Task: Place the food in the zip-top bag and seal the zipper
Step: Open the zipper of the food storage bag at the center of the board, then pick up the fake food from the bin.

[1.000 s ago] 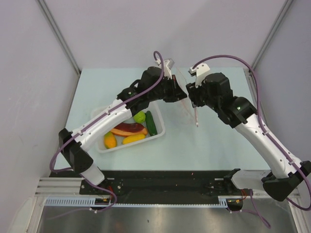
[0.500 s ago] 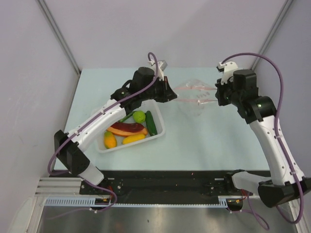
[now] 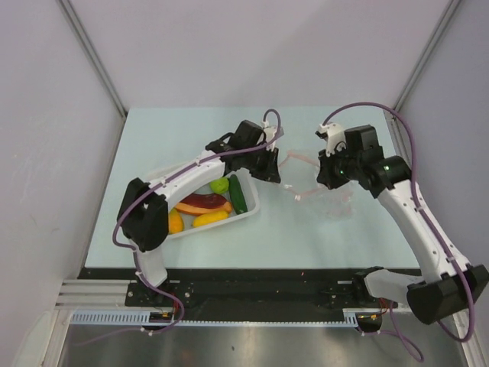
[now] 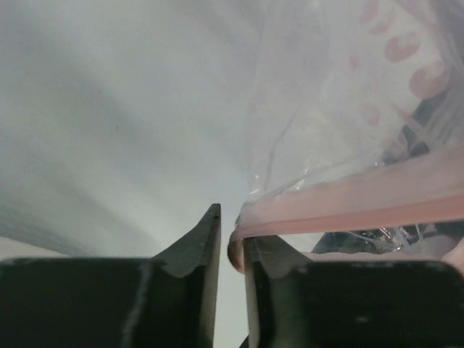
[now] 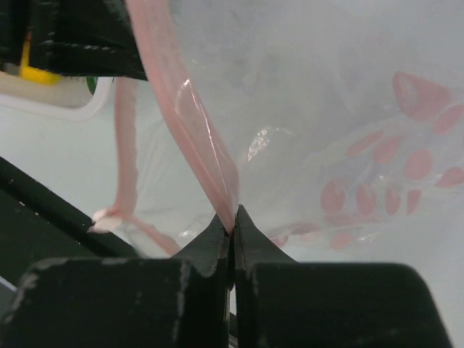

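The clear zip-top bag (image 3: 327,202) hangs slack between my two grippers, to the right of the basket. In the right wrist view my right gripper (image 5: 233,214) is shut on its pink zipper (image 5: 197,141). My left gripper (image 4: 232,223) stands slightly open. The zipper's end (image 4: 362,199) rests against its right finger and a gap shows on the other side. From above, the left gripper (image 3: 276,177) is at the bag's left end and the right gripper (image 3: 324,182) at its right. The food lies in the basket: lime-green ball (image 3: 220,184), cucumber (image 3: 238,194), reddish-brown piece (image 3: 202,201), yellow fruit (image 3: 209,219).
The white slotted basket (image 3: 248,215) stands left of centre on the pale table, partly under the left arm. Grey walls close in the table on the left, right and far sides. A black rail runs along the near edge.
Both grippers have come down and closer together, and the bag, stretched in the air before, now sags. The left jaws have parted off the zipper. The right stays shut on it.
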Action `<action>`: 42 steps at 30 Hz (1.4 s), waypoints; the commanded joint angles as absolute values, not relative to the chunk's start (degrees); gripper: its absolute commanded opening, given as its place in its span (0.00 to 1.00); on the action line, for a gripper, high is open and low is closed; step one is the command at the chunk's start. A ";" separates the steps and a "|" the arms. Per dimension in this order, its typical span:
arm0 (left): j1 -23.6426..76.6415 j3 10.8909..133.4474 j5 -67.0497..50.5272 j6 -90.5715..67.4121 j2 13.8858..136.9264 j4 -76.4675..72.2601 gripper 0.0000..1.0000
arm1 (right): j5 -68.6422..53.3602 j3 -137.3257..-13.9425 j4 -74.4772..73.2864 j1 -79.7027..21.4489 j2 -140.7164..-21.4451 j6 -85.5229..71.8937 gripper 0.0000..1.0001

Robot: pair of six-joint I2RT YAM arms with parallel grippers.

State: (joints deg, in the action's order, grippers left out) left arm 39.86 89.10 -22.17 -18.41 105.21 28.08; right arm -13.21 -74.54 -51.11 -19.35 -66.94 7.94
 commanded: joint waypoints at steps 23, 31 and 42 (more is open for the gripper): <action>15.03 72.77 -29.19 79.70 85.07 66.17 0.97 | -22.41 -75.06 -41.48 -17.49 -75.59 0.26 0.00; 15.03 72.78 -21.36 88.59 93.33 63.20 1.00 | -22.15 -75.32 -42.19 -17.14 -76.02 0.44 0.00; 15.55 72.16 -16.70 90.17 101.86 55.99 1.00 | -22.24 -75.15 -42.54 -16.35 -76.20 0.44 0.00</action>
State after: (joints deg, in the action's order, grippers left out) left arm 15.51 72.34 -17.96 86.61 100.07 58.13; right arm -21.54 -73.63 -43.22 -16.91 -75.96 0.99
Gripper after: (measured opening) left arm 0.996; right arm 0.011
